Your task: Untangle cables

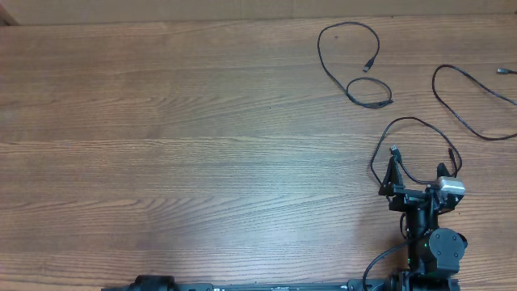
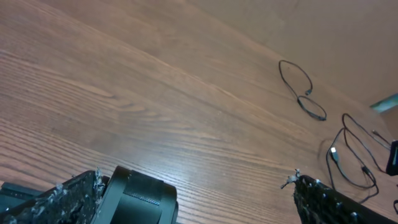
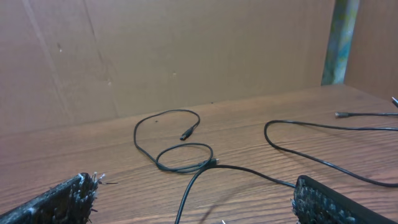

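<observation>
At the left, the overhead view gives me the wood grain of the desk (image 1: 161,121) and, at its near edge, the base of my left arm (image 1: 153,283). In the left wrist view the left jaws are spread wide. One rough black finger sits at each lower corner of the picture, and the desk surface shows between them.

All three cables lie on the right part of the desk. The looped cable (image 1: 371,62) is the one most to the left. It makes a big open loop toward the far edge and a small tight loop at its near end, and one plug (image 3: 187,133) lies inside the big loop.

Just nearer and to the right lies the arched cable (image 1: 408,120). From above it curves like an arch around the front of my right arm (image 1: 436,242), with one cable end beside each finger. The top of the arch is close to the small loop but apart from it. The right jaws are also spread wide. In the right wrist view the arched cable (image 3: 249,171) runs on the desk between the two fingers (image 3: 329,199), and they are not pinching it. I cannot tell if it touches them.

The far cable (image 1: 477,133) lies most to the right. It bends in a long curve out to the right edge, apart from the other two.
</observation>
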